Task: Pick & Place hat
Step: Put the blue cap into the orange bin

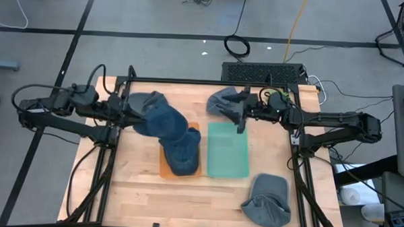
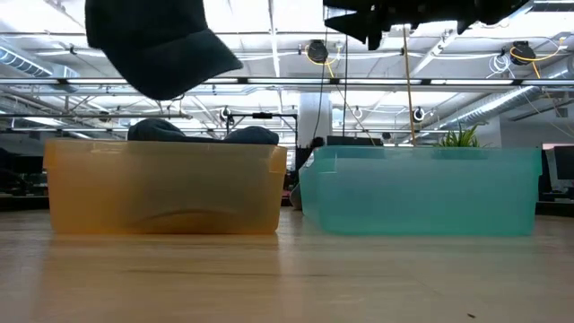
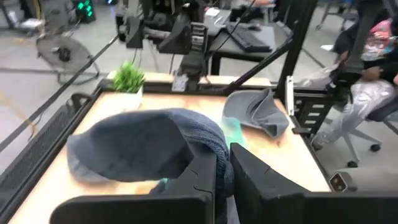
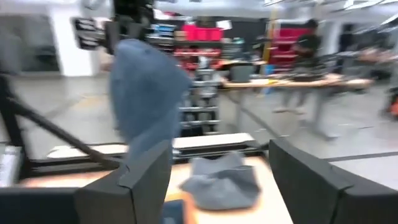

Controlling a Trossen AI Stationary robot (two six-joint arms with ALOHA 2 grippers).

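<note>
The left claw is clenched on a dark blue cap and holds it up in the air, above the far left part of the bench. In the low view the cap hangs high over the orange bin. The orange bin is already piled with dark blue hats that stick up over its rim.

The right claw has its fingers spread apart and grips nothing. It is up in the air at the far edge of the green bin, which sits just beside the orange bin. A gray hat lies on the bench near the right claw, at the far side. Another gray hat lies on the bench at the near right corner, well apart from the bins.
</note>
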